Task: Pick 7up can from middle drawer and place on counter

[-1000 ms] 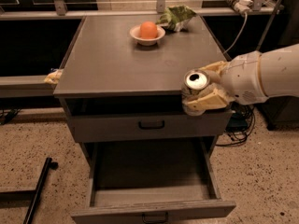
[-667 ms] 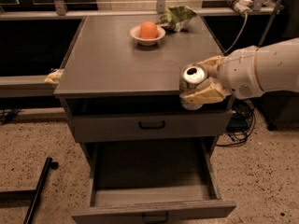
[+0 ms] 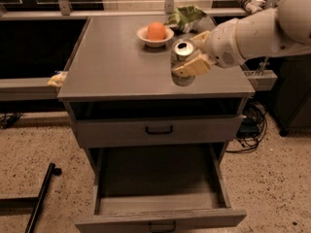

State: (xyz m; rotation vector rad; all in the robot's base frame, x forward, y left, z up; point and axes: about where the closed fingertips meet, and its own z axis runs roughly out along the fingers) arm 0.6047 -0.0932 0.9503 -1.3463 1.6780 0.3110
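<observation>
While the gripper clamps the 7up can above the table, placing seems underway; next, lower and release

robot lab: hand over counter, loose cables.

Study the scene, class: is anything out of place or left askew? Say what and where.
The middle drawer hangs wide open. A dark pole lies on the floor at left. The gripper holds the 7up can over the counter, right side.
</observation>
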